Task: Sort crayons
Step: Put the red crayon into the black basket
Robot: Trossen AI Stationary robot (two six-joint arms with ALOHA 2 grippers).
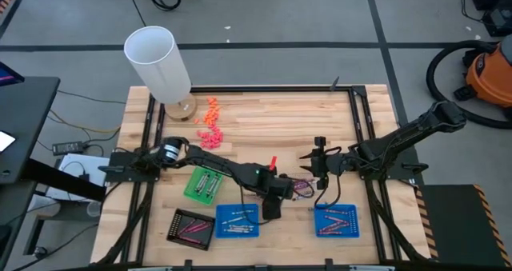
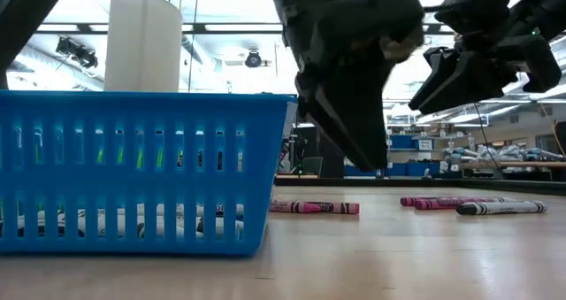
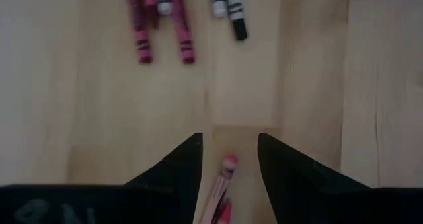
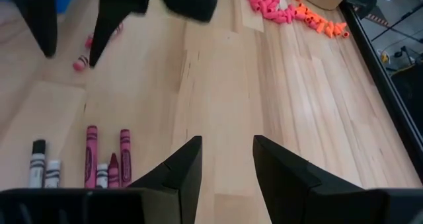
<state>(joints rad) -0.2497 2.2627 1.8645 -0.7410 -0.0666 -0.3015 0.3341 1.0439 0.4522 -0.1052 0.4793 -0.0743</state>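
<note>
A pink crayon (image 3: 226, 172) lies on the wooden table between the open fingers of my left gripper (image 3: 228, 151), which slants down over it near the table's middle front (image 1: 270, 211). In the low view the fingertips hang just above the table, clear of that crayon (image 2: 314, 207). A loose group of pink, maroon and grey crayons (image 4: 99, 161) lies a little farther right (image 1: 302, 188). My right gripper (image 4: 227, 164) hovers open above the table just behind that group (image 1: 320, 173), with nothing between its fingers.
A green tray (image 1: 203, 183), a dark tray (image 1: 192, 228) and two blue trays (image 1: 238, 221) (image 1: 336, 221) holding crayons stand along the front. Orange and pink chunky bits (image 1: 211, 125) lie at the back left beside a white cylinder (image 1: 158, 61). Black rails (image 1: 362, 127) frame the table.
</note>
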